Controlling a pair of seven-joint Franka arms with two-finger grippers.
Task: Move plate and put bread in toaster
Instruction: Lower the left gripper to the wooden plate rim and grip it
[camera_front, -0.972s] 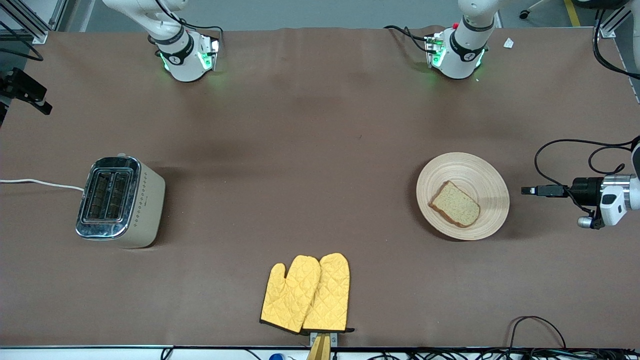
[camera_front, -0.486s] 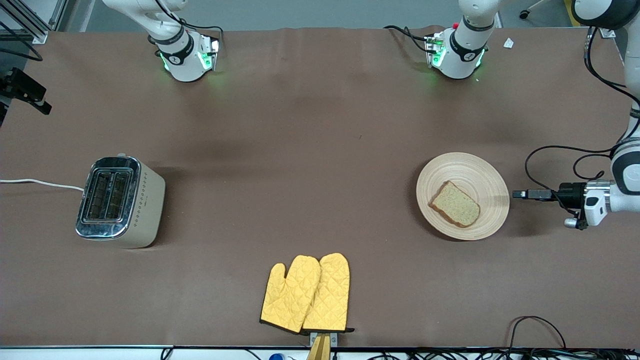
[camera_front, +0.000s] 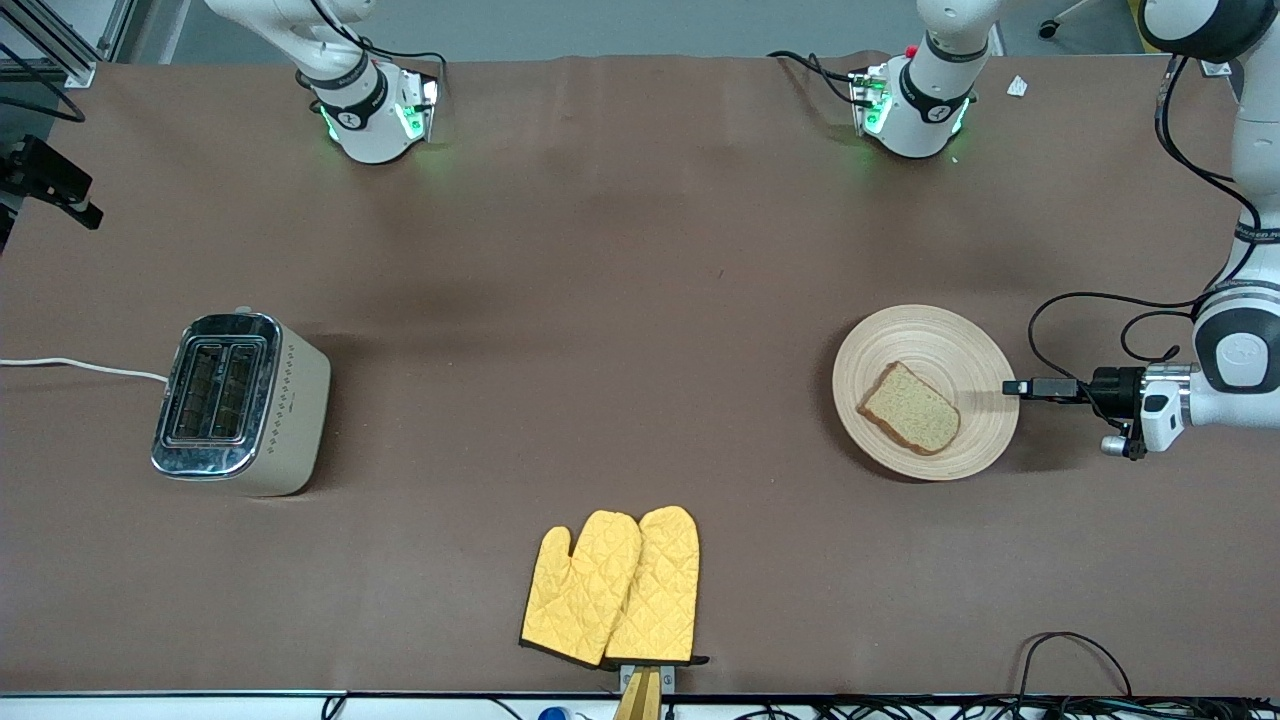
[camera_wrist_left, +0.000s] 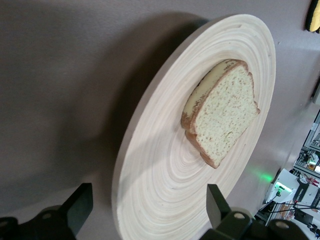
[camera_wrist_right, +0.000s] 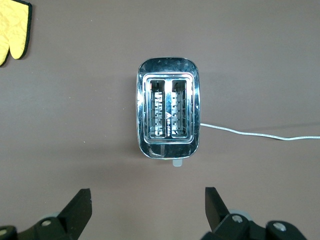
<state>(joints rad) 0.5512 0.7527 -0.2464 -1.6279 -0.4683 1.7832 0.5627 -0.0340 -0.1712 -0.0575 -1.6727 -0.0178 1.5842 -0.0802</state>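
The plate (camera_front: 926, 392) lies toward the left arm's end of the table with the bread (camera_front: 909, 408) on it. My left gripper (camera_front: 1012, 387) is low and tilted at the plate's rim on the side toward the left arm's end. In the left wrist view it (camera_wrist_left: 148, 206) is open, one finger on each side of the rim of the plate (camera_wrist_left: 165, 175), and the bread (camera_wrist_left: 222, 111) lies farther in. The toaster (camera_front: 240, 402) stands toward the right arm's end. My right gripper (camera_wrist_right: 147, 205) is open and empty high over the toaster (camera_wrist_right: 168, 114); it shows at the left edge of the front view.
Two yellow oven mitts (camera_front: 615, 588) lie near the front edge at the table's middle; one shows at a corner of the right wrist view (camera_wrist_right: 12, 27). The toaster's white cord (camera_front: 80, 367) runs off the right arm's end of the table.
My left gripper has moved in along the table toward the plate and now reaches its rim. The plate, bread and toaster have not moved.
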